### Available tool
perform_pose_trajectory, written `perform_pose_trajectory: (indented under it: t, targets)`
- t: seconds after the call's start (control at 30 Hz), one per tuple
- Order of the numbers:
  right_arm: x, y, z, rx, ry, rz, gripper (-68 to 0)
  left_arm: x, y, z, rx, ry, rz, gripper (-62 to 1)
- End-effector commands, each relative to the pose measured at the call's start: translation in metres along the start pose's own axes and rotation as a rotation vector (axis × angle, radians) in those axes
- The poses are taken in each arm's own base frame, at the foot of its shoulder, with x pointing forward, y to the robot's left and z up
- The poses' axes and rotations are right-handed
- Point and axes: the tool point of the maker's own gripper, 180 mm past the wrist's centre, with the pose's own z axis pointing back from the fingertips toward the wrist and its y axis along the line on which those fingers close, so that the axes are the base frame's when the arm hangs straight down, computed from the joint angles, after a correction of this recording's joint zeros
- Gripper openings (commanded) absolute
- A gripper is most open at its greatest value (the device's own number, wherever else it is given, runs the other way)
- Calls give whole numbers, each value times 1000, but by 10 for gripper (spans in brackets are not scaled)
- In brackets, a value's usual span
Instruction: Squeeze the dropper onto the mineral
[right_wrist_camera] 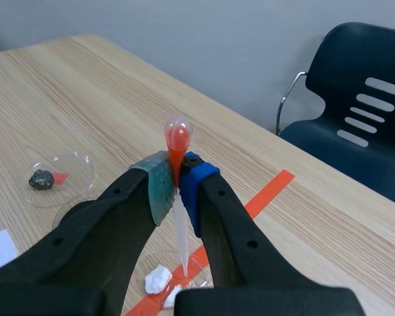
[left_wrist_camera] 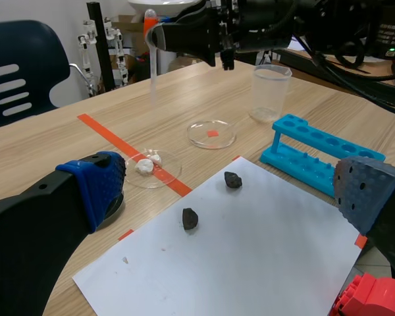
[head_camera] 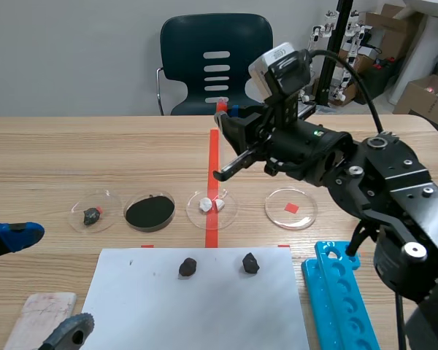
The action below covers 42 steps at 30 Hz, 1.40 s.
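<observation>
Right hand [right_wrist_camera: 176, 187] is clamping the clear plastic dropper [right_wrist_camera: 178, 141] by its neck between both pads. The soft bulb of orange-red liquid is sitting uppermost and the slender tip is pointing down, apparently for dripping onto the chalky, lumpy white mineral pieces [right_wrist_camera: 159, 279]. These are lying in a shallow clear round dish [head_camera: 230, 211], at seven o'clock of that hand. Left hand [left_wrist_camera: 232, 197] is hanging wide open and empty at the eight o'clock edge of the wood-grain table [head_camera: 95, 146].
</observation>
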Motion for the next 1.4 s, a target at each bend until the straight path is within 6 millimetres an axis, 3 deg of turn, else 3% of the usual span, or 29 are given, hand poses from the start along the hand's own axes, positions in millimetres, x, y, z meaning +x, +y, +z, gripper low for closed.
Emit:
perform_pose_trajectory:
  t: [0.0,0.4,0.6,0.97,1.37]
  targets:
    - [15,0,4,0,-39,17,-671,11,1,-3,2,-44,-7,14]
    - [67,19,39,10,-76,72,-671,11,1,-3,2,-44,-7,14]
    - [81,25,57,-12,-62,90,-671,11,1,-3,2,-44,-7,14]
    - [87,30,82,-54,-30,81,-671,11,1,-3,2,-44,-7,14]
    - [85,32,84,-52,-20,74,-671,11,1,-3,2,-44,-7,14]
